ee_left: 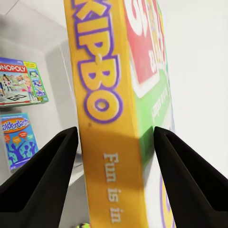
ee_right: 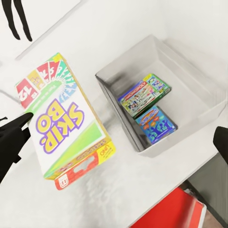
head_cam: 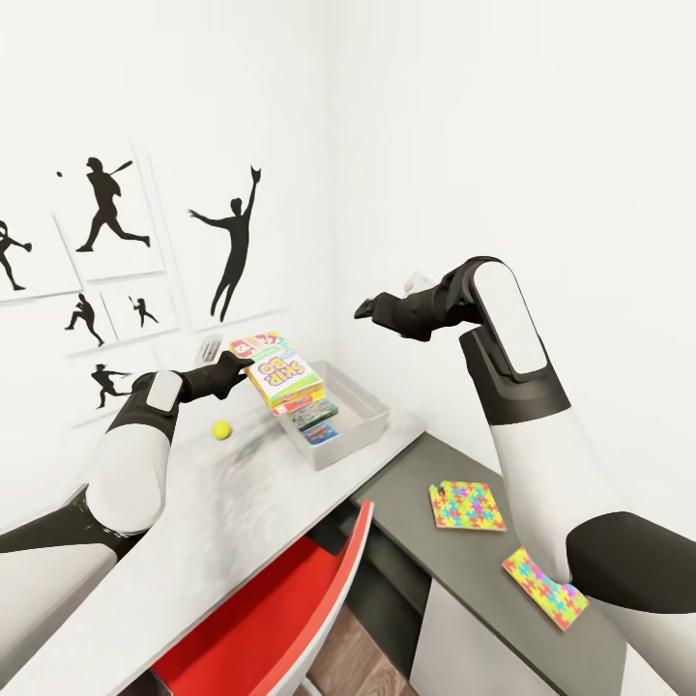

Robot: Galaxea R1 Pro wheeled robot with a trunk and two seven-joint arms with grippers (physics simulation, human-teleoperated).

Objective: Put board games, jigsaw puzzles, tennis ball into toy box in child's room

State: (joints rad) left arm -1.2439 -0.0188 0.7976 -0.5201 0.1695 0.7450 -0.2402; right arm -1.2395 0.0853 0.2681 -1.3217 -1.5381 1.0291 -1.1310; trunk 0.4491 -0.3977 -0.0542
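Over the pale worktop (head_cam: 222, 503), in the head view, the left pincer (head_cam: 237, 370) holds the Skip-Bo game box (head_cam: 277, 372) up in the air by one end. The box's long side points across toward the grey toy box (head_cam: 372, 418), which sits just beside it, toward the corner. Two game boxes already lie inside. The tennis ball (head_cam: 221, 429) rests on the worktop below the left arm. Two jigsaw puzzles (head_cam: 467, 506) lie on the lower dark top, near the right arm. The right pincer (head_cam: 367, 309) hangs high above the toy box with nothing in it; I cannot tell how wide it is.

From the left wrist view, the two black fingers (ee_left: 42, 175) stand on each side of the box, clamped on its thin edge.

From the right wrist view, the Skip-Bo box (ee_right: 66, 123) hangs next to the toy box (ee_right: 190, 71), not yet over it. I think the left arm must carry it a little farther sideways, then let go.
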